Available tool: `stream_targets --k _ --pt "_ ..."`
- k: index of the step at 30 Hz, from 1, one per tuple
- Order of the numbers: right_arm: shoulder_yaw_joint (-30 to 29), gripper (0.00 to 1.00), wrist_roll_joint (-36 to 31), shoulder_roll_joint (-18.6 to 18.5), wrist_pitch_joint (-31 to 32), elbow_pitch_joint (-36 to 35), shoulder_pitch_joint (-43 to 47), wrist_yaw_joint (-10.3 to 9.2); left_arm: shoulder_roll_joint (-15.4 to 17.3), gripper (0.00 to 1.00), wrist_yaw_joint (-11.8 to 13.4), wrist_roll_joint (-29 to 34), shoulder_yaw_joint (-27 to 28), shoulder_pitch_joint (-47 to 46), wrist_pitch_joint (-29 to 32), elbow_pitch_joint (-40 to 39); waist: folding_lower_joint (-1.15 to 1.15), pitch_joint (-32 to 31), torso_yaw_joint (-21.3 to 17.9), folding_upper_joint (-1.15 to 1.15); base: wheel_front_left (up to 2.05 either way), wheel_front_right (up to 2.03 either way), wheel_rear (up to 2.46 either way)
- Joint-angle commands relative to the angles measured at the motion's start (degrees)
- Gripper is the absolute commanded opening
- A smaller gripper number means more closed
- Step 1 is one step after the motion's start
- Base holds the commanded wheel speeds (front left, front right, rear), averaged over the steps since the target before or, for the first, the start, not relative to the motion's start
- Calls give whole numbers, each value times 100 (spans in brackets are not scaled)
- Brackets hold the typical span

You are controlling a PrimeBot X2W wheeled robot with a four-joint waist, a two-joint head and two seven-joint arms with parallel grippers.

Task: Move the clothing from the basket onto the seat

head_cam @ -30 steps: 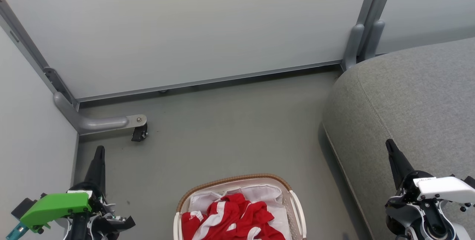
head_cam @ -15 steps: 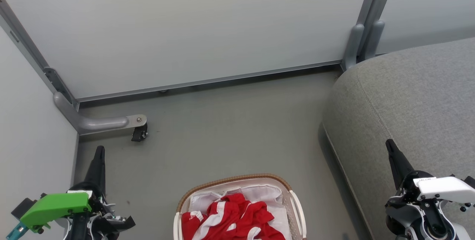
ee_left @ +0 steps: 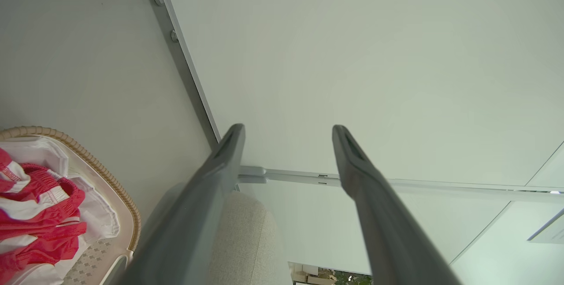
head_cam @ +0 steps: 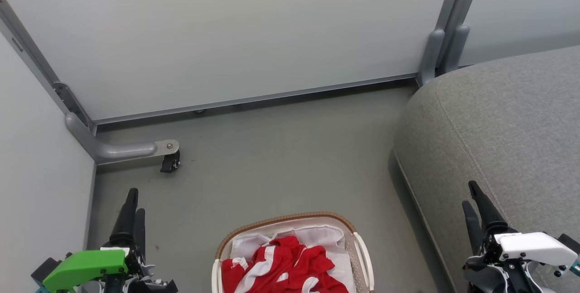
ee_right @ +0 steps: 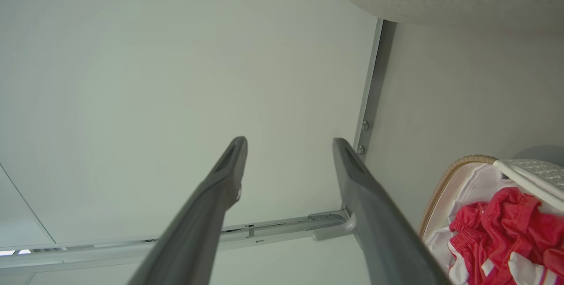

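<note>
The red clothing (head_cam: 281,263) with white trim lies bunched in the white basket (head_cam: 285,218), which stands on the floor at the bottom centre. The big grey seat (head_cam: 507,116) fills the right side. My left gripper (head_cam: 136,200) hovers over the floor to the left of the basket, open and empty. My right gripper (head_cam: 468,193) is open and empty above the seat's front edge. In the left wrist view the open gripper (ee_left: 288,127) points at a pale panel, with the clothing (ee_left: 35,214) at lower left. In the right wrist view the gripper (ee_right: 288,140) has the clothing (ee_right: 502,223) at lower right.
Pale partition panels (head_cam: 226,35) close off the back and left. A grey metal foot with a black caster (head_cam: 170,161) juts onto the floor at the left. Bare grey floor (head_cam: 281,157) lies between the basket, the panels and the seat.
Both grippers have gone from shut to open. Each has dropped a little lower in the head view, and the left one has shifted slightly right.
</note>
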Motion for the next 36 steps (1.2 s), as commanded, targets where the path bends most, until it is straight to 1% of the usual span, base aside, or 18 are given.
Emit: stream_targets --k 1,7,13,21,31,36 --pt "5 100 -108 -44 -82 -75 -40 0 17 100 -6 107 -58 -40 -65 -137 0 0 1 0 0 0 0" --pt "-36 100 -467 -51 -240 -57 -32 1 21 100 -8 319 -167 -3 -223 -190 0 1 3 0 0 0 0" --pt "-85 100 -1115 -58 -388 -167 -9 1 25 100 -10 749 -190 10 -370 -291 0 -1 9 0 0 0 0" --pt "-141 100 -2160 -66 -571 -325 32 1 30 100 -13 1627 -242 33 -555 -462 0 -12 12 0 0 0 0" --pt "-70 100 -3488 -74 -784 -640 107 1 37 100 -17 2871 -311 83 -764 -625 0 -25 12 0 0 0 0" --pt "-50 100 -3995 -78 -877 -714 155 1 39 100 16 3523 -392 105 -858 -667 0 -33 13 0 0 0 0"
